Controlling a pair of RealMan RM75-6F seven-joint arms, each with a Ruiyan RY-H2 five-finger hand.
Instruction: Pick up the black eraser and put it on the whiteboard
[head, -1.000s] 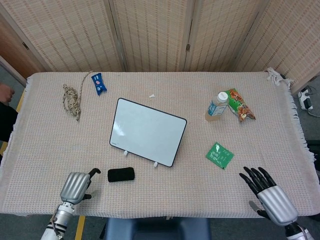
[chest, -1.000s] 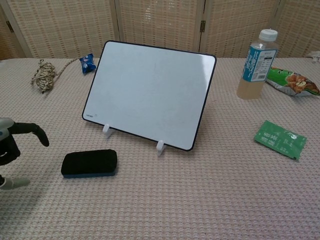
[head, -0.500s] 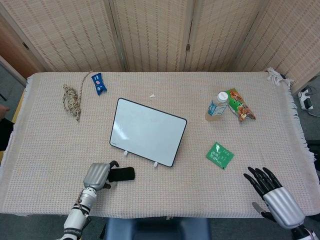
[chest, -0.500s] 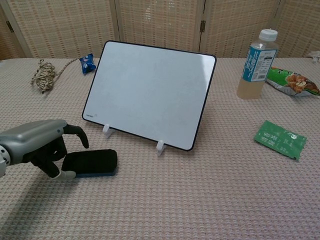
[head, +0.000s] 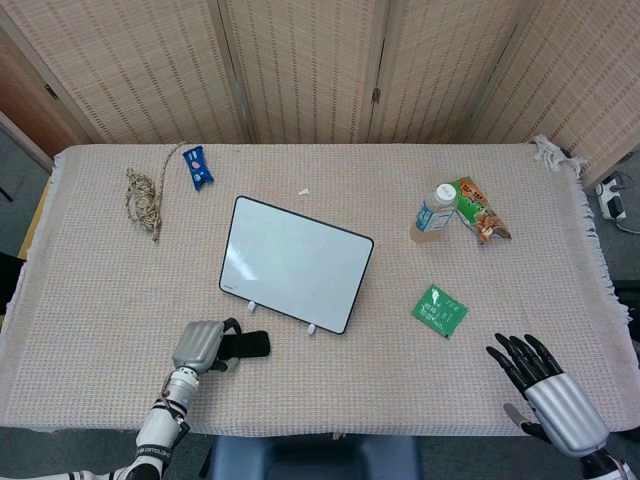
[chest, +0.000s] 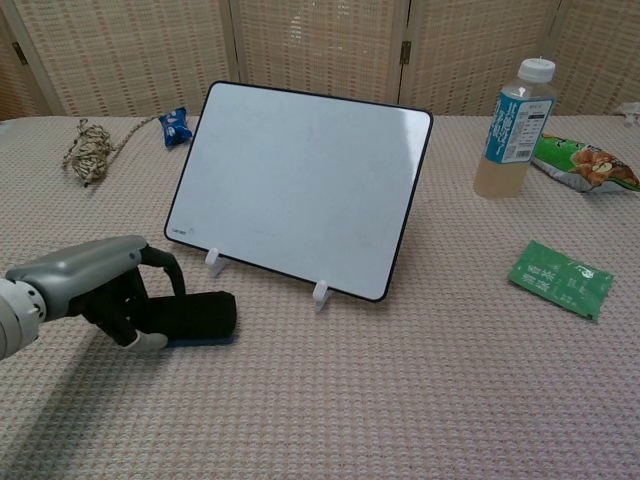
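Since the frame a second earlier, the left hand (chest: 95, 290) had travelled from the table's near-left edge rightward onto the black eraser (chest: 192, 317), and over the last half second it had closed in a little further over the eraser's left end. In the head view the left hand (head: 200, 346) covered that end, with the eraser (head: 250, 345) projecting to its right. Fingers (chest: 165, 266) curled over the top of the eraser and the thumb sat low at its near edge; whether they were actually clamped on it could not be told. Eraser lay flat on the table cloth (head: 330, 390), not lifted.

Whiteboard (chest: 300, 185) stood propped on its white feet just beyond and to the right of the left hand, tilted back, apart from the eraser. Whiteboard (head: 296, 262) face was blank.

Right hand (head: 545, 390) hovered over the near-right corner, fingers spread, holding nothing; it had slid slightly nearer the table edge. Green packet (head: 439, 310) lay beyond and left of that hand. Bottle (head: 433, 213) and snack bag (head: 480, 210) stood well beyond it. Rope (head: 143, 198) and blue wrapper (head: 198, 167) lay well beyond the left hand.
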